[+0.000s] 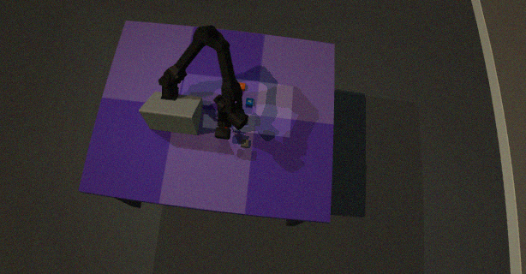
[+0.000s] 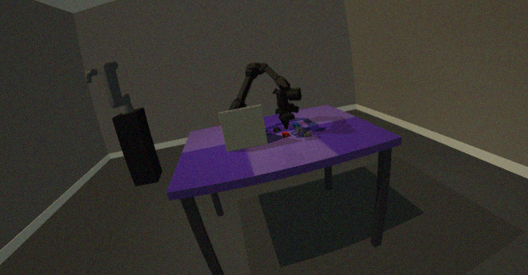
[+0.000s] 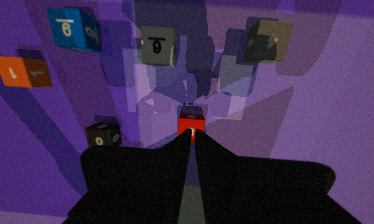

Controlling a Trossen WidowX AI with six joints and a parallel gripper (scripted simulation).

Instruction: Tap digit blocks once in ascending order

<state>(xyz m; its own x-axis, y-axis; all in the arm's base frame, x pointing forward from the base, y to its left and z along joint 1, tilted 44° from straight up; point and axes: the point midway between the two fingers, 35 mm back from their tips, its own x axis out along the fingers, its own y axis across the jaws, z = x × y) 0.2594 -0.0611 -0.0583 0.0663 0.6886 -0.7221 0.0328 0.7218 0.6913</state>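
From where I stand, nothing shows which blocks have had their tap, so I can't judge how many remain. The gripper (image 3: 193,131) hangs over the table (image 1: 206,183) with its fingers together, nothing between them. The red block (image 3: 191,121) sits just ahead of its tips, apparently next. The black block (image 3: 102,135) lies off to its left; orange, blue and grey lie farther ahead.

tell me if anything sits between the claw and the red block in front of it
Nothing visible does. In the wrist view the shut claw points straight at the red block, with only bare purple table around it. The black block sits off to the side, and the grey block lies beyond it.
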